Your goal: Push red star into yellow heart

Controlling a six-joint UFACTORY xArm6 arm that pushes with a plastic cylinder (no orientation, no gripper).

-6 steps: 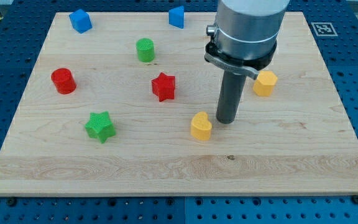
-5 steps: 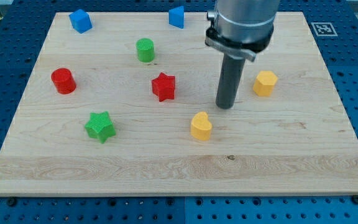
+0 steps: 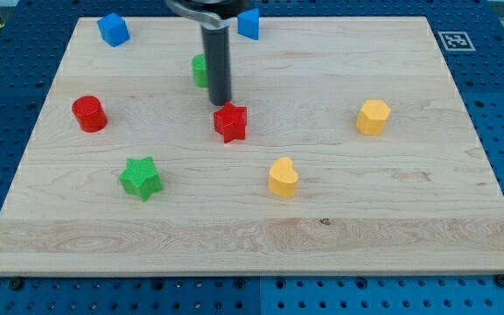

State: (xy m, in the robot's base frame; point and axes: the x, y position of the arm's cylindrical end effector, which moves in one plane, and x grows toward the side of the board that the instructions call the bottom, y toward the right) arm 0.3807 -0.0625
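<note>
The red star (image 3: 230, 122) lies near the board's middle, left of centre. The yellow heart (image 3: 283, 178) lies below and to the right of it, a short gap apart. My tip (image 3: 220, 103) stands just above the red star's upper left edge, close to it; I cannot tell if it touches. The rod partly hides the green cylinder (image 3: 199, 70) behind it.
A red cylinder (image 3: 88, 114) is at the left, a green star (image 3: 140, 178) at the lower left. A blue block (image 3: 112, 29) and another blue block (image 3: 248, 24) sit near the top edge. A yellow hexagonal block (image 3: 373, 116) is at the right. The wooden board (image 3: 409, 219) rests on a blue pegboard.
My tip has moved from right of the yellow heart up and to the left, to just above the red star. No block has moved.
</note>
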